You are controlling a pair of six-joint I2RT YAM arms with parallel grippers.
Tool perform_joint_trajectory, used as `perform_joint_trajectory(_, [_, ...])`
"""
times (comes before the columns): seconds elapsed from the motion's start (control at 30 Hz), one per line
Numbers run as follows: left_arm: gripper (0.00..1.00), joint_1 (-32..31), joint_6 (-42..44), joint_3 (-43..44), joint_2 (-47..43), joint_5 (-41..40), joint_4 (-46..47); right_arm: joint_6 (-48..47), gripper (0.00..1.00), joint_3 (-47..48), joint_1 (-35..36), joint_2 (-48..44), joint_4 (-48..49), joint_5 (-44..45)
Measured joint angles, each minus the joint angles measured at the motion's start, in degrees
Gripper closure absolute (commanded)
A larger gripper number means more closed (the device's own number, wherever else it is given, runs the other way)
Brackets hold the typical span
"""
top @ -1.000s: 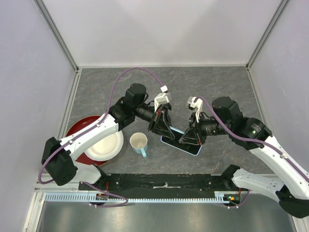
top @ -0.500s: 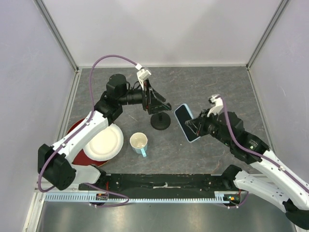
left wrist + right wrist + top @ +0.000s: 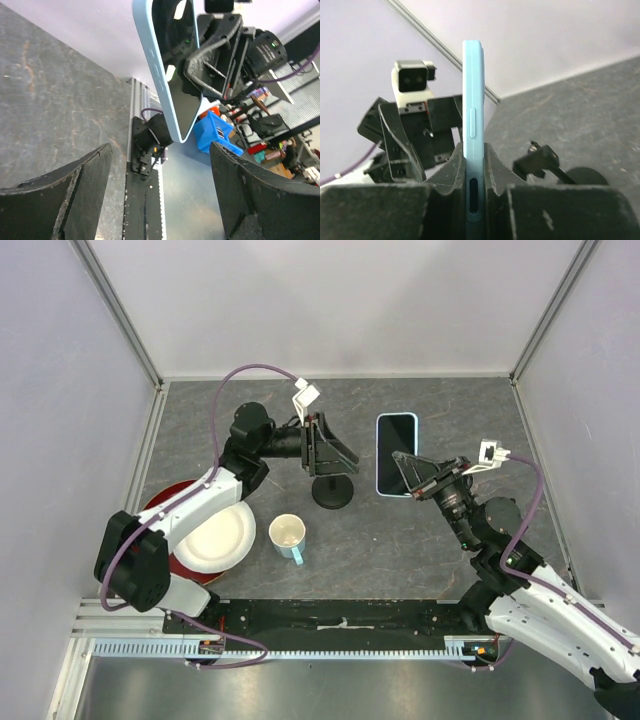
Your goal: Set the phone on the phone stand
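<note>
The phone (image 3: 396, 450), black screen in a light blue case, is lifted off the table with my right gripper (image 3: 414, 478) shut on its lower end. In the right wrist view its blue edge (image 3: 473, 125) stands upright, clamped in my right gripper (image 3: 473, 172). The phone stand (image 3: 333, 490), a black disc base with a post, stands left of the phone; its clamp (image 3: 538, 162) shows beside the phone. My left gripper (image 3: 338, 454) hovers open over the stand's back side. In the left wrist view my left gripper (image 3: 160, 200) holds nothing and the phone (image 3: 172, 75) hangs ahead.
A white cup (image 3: 288, 535) with a light blue handle sits near the front, left of the stand. A white plate (image 3: 216, 538) rests on a red plate (image 3: 163, 508) at the left. Walls enclose the grey table (image 3: 440, 405) on three sides.
The right gripper has lifted the phone higher and carried it right and back. The left gripper has opened and drawn back, uncovering the stand.
</note>
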Motion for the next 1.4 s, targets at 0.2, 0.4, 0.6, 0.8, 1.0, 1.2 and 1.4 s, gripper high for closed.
perform_joint_trajectory(0.2, [0.19,-3.4,-2.4,-0.1,0.2,1.9,4.2,1.2,1.0,-0.1,0.0,5.8,12.2,-2.8])
perform_joint_trajectory(0.4, [0.28,-4.6,-3.0,-0.1,1.2,3.2,5.1,2.1,1.0,-0.1,0.0,9.0,16.9,-5.6])
perform_joint_trajectory(0.6, [0.17,-4.5,-3.0,-0.1,1.2,3.5,5.6,2.0,1.0,-0.1,0.0,9.8,18.0,-7.8])
perform_joint_trajectory(0.8, [0.11,-2.3,-3.0,-0.9,-0.7,3.0,5.6,0.0,1.0,-0.1,0.0,6.6,12.5,-9.4])
perform_joint_trajectory(1.0, [0.27,-0.5,-6.0,-3.3,-2.9,1.6,12.4,-0.4,1.0,-0.5,0.0,4.7,12.7,-15.3])
perform_joint_trajectory(1.2, [0.23,-0.5,-10.0,-4.7,-2.9,1.7,19.0,0.0,1.0,-2.3,0.0,7.8,14.0,-19.8])
perform_joint_trajectory(1.4, [0.44,-0.2,-8.6,-4.7,-3.0,2.4,15.7,-2.1,1.0,-1.9,0.0,10.2,11.4,-24.2])
